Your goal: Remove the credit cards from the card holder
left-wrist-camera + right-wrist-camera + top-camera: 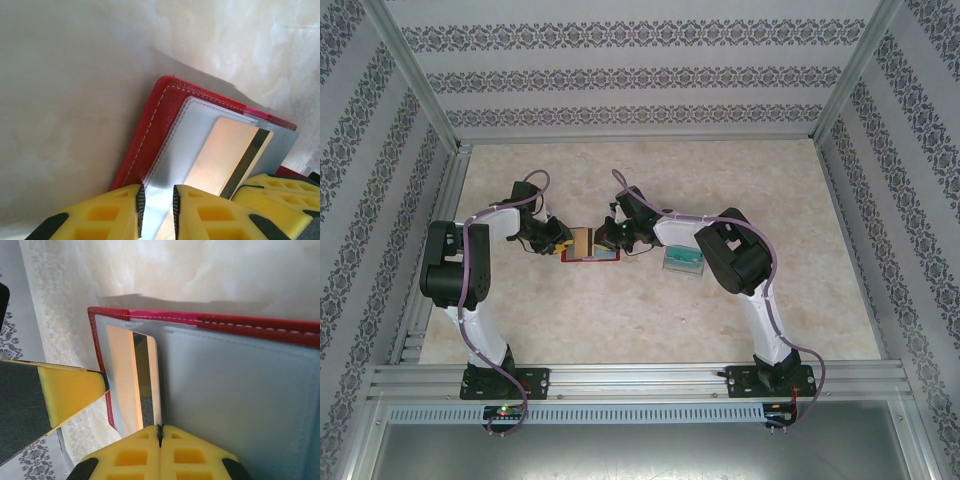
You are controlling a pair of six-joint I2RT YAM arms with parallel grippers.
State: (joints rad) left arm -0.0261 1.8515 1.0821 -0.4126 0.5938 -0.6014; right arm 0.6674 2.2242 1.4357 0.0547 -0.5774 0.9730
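Both grippers are at work: left gripper point(157, 210) is closing over the card holder point(150, 135), right gripper point(160, 437) pinches beige-gold card point(131, 380), which may slip if pulled askew.

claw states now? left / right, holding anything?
Left claw: partly open over the card holder, holding nothing yet.
Right claw: shut on the beige-gold card.

Both end effectors meet over the flat red folding wallet point(590, 256) mid-desk point(650, 320); teal plastic cards point(683, 261) lie just right.
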